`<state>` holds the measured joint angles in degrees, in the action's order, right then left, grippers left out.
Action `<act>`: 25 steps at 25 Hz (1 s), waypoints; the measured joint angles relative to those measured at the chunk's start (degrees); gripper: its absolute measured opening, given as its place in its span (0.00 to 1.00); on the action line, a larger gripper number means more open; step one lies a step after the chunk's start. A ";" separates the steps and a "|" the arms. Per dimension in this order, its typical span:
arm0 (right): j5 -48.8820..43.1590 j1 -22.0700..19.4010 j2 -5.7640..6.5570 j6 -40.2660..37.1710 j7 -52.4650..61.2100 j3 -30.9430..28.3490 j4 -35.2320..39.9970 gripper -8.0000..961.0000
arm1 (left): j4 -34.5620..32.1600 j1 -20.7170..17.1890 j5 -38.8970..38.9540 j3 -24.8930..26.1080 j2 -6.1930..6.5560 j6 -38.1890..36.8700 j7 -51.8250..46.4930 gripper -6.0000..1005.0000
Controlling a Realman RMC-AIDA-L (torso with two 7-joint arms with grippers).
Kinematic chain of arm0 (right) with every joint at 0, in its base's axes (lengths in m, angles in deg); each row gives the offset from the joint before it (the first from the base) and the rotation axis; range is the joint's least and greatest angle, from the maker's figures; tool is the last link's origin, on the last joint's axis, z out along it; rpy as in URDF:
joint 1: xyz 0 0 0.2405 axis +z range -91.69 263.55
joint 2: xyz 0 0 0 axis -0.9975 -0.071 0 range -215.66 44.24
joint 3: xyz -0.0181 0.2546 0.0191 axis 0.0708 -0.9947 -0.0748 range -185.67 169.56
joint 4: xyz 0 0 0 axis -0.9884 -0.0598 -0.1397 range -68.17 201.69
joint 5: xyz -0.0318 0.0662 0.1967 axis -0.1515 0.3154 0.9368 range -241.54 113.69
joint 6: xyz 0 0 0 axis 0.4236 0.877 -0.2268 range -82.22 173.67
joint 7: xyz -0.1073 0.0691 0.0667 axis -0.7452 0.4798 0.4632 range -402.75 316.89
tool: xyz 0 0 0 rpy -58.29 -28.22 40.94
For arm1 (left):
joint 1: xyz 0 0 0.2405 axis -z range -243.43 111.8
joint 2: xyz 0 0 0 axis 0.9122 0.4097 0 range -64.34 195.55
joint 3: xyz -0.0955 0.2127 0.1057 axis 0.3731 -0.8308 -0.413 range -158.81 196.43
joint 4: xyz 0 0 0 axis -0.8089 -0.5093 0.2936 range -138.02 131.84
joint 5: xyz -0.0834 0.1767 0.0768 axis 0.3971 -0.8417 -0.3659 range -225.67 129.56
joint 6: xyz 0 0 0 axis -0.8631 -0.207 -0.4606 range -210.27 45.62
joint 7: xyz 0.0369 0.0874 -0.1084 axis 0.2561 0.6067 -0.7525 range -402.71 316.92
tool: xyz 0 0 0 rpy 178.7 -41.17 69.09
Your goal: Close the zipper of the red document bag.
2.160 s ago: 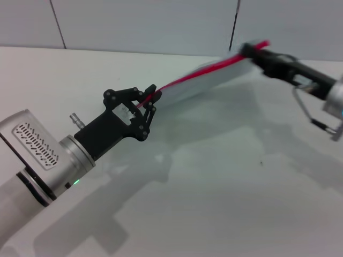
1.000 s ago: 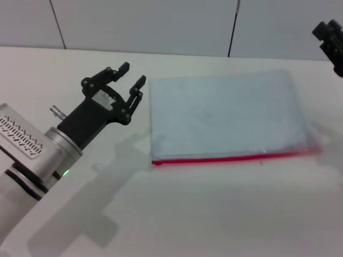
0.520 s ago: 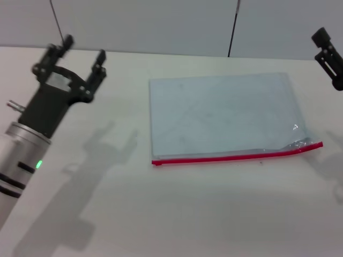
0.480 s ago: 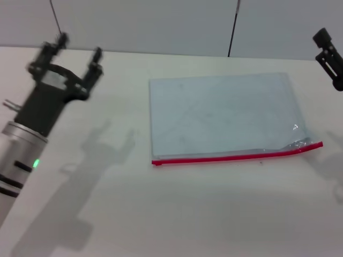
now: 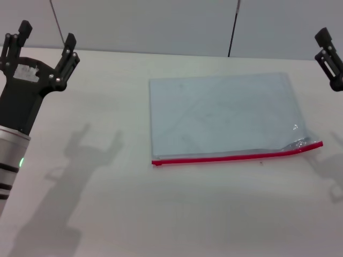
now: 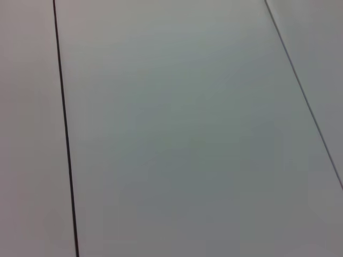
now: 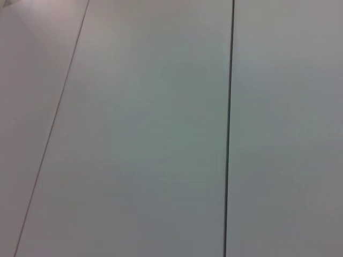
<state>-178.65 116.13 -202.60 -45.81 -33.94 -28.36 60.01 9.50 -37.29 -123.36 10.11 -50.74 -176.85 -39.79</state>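
Observation:
The red document bag (image 5: pixel 222 115), a flat translucent pale blue-grey pouch, lies on the white table right of centre. Its zipper (image 5: pixel 236 156), a thin bright red strip, runs along the near long edge and lifts slightly at the right end, where the plastic is crumpled. My left gripper (image 5: pixel 45 37) is raised at the far left, well away from the bag, open and holding nothing. My right gripper (image 5: pixel 328 56) shows only partly at the right edge, above and beyond the bag's right side. Both wrist views show only the grey panelled wall.
The white table (image 5: pixel 177 209) reaches a grey panelled wall (image 5: pixel 161 24) at the back. Arm shadows fall on the table at the left and at the right edge.
The bag, earlier held up between both grippers, now lies flat on the table. My left gripper has let go, opened and swung up and to the left. The right gripper has withdrawn to the right edge.

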 joint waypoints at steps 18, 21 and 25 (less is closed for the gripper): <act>0.13 -0.14 0.00 -0.02 0.16 -0.19 -0.20 0.79 | -0.03 0.17 -0.54 -0.51 -0.14 -1.54 -0.03 0.84; 0.12 -0.14 0.00 -0.04 0.19 -0.18 -0.31 0.79 | -0.03 0.18 -0.55 -0.54 -0.21 -1.55 -0.03 0.84; 0.12 -0.14 0.00 -0.24 0.25 -0.17 -0.36 0.79 | -0.03 0.28 -0.61 -0.67 -0.21 -1.55 -0.03 0.84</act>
<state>-178.53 115.99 -202.60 -46.05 -33.69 -28.53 59.65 9.47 -37.01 -123.97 9.44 -50.95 -178.40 -39.82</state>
